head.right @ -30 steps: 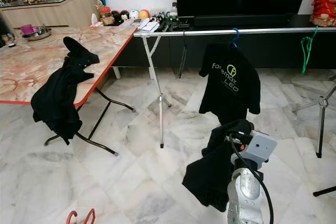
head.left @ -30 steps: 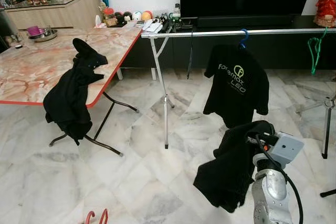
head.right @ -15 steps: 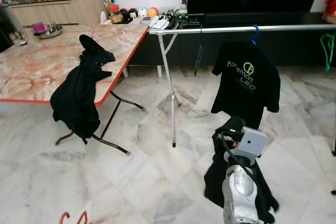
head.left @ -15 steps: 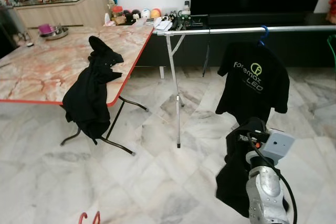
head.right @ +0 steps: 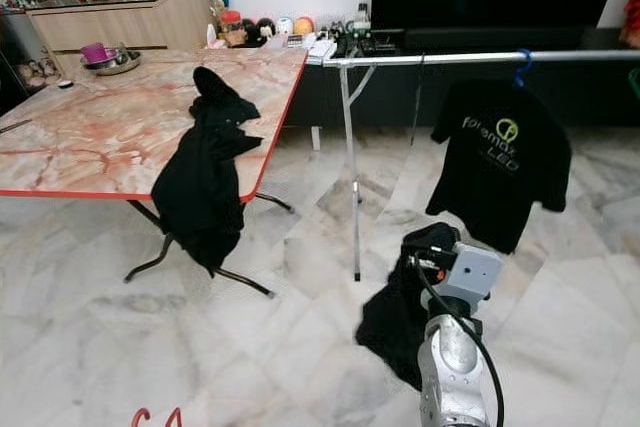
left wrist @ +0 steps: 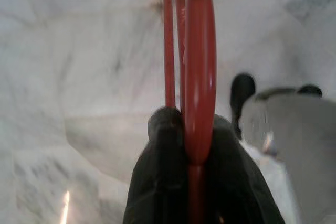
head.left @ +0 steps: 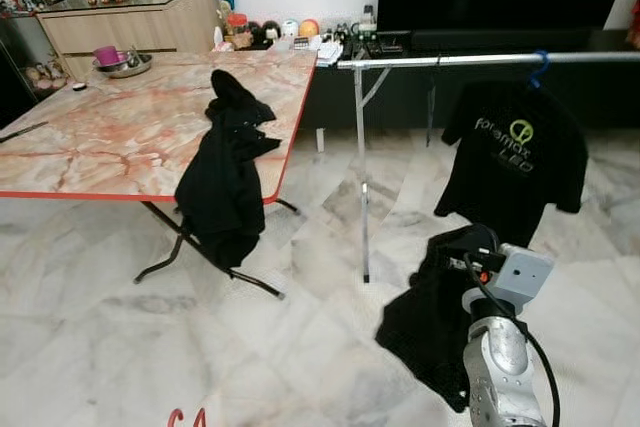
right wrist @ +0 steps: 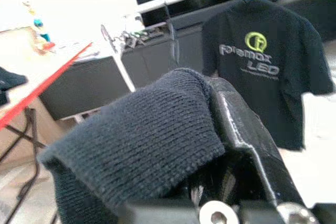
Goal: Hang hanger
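Up close at the wrists: left hand [left wrist: 197, 145] clamps red hanger [left wrist: 199, 66]; right hand [right wrist: 210, 145] clamps black garment [right wrist: 136, 145].

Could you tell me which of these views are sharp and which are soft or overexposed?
Eye views: evenly lit and sharp, the logo on the hung black T-shirt legible. Left wrist view: the red hanger in the left gripper is close and soft, the marble floor behind blurred. Right wrist view: the black garment is crisp, but the wall at upper left is washed out white.
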